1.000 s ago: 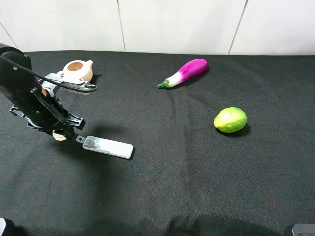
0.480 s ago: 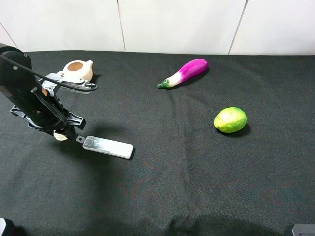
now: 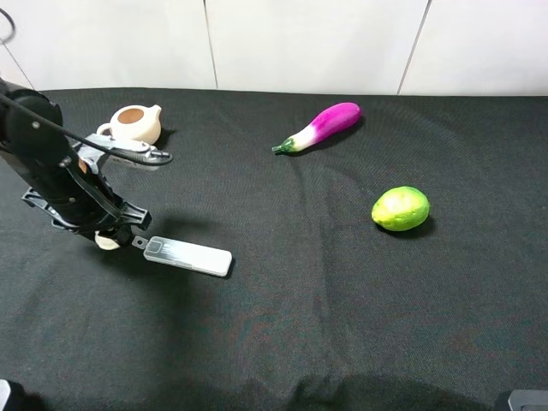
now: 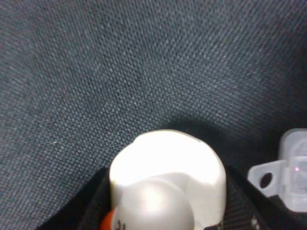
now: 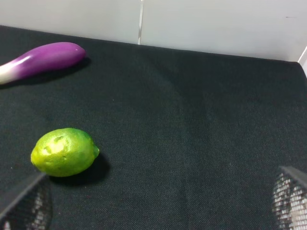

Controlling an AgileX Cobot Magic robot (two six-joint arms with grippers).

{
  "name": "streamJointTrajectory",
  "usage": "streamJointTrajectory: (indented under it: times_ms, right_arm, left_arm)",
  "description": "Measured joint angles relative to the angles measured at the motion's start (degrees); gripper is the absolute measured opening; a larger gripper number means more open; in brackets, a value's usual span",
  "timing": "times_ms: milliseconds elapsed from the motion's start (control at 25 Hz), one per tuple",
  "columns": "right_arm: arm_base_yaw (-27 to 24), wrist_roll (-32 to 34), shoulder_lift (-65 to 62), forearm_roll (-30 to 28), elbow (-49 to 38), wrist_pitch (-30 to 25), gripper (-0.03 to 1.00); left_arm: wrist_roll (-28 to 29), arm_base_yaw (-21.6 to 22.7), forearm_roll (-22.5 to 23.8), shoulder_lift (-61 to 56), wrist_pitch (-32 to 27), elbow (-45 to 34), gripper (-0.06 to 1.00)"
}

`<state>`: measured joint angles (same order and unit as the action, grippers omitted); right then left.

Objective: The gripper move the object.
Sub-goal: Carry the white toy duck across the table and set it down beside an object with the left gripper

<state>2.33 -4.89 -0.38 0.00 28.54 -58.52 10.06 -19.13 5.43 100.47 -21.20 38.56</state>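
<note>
Woven black cloth (image 4: 144, 72) beneath smooth two-lobed object (image 4: 168, 172)

Lighting is bright and even; the lime (image 3: 400, 208) casts a short soft shadow beside it. The left wrist view is blurred, the object (image 4: 168, 163) overexposed.

Object (image 3: 107, 244) mostly under left end effector (image 3: 104, 234); right fingers (image 5: 24, 206) blurred, probably cropped.
</note>
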Motion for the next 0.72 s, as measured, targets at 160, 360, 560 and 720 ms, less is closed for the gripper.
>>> streamJointTrajectory:
  times_ms: [160,360,560,720]
  right_arm:
    - [0.00,0.00,0.00,0.00,0.00,0.00,0.69]
    - [0.00,0.00,0.00,0.00,0.00,0.00,0.69]
    - [0.00,0.00,0.00,0.00,0.00,0.00,0.69]
    - [0.00,0.00,0.00,0.00,0.00,0.00,0.69]
  left_arm:
    - [0.00,0.00,-0.34,0.28,1.18,0.00,0.51]
    - [-0.07,0.00,-0.34,0.52,1.51,0.00,0.50]
    - [-0.07,0.00,-0.34,1.95,1.62,0.00,0.50]
    - [-0.07,0.00,-0.34,1.96,1.62,0.00,0.50]
